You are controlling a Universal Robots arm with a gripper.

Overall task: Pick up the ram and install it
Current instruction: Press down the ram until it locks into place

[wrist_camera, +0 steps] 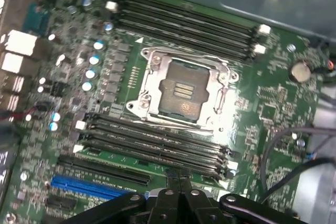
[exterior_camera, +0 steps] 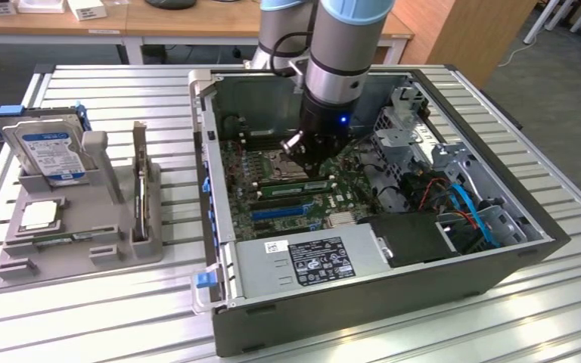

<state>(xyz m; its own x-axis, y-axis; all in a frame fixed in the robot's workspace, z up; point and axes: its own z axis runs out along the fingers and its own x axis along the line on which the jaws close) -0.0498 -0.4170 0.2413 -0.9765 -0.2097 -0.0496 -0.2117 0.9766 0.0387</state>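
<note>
My gripper [exterior_camera: 309, 165] hangs inside the open computer case [exterior_camera: 532, 249], low over the green motherboard [exterior_camera: 301, 208]. Its fingers [wrist_camera: 176, 182] are pressed together with nothing visible between them. Their tips are over the nearest of the long black memory slots [wrist_camera: 152, 148], beside the empty processor socket [wrist_camera: 181, 90]. In the exterior view the ram [exterior_camera: 293, 184], a thin light-green strip, lies along those slots directly under the fingertips. Whether the tips touch it, or how deep it sits in the slot, I cannot tell.
A grey parts holder [exterior_camera: 28, 261] stands at the exterior view's left with a blue-labelled hard drive [exterior_camera: 48, 151], a square silver processor chip [exterior_camera: 40, 215] and a thin upright board [exterior_camera: 141, 181]. Drive cages and blue cables [exterior_camera: 472, 215] crowd the case's right side. A second bank of slots [wrist_camera: 184, 22] lies beyond the socket.
</note>
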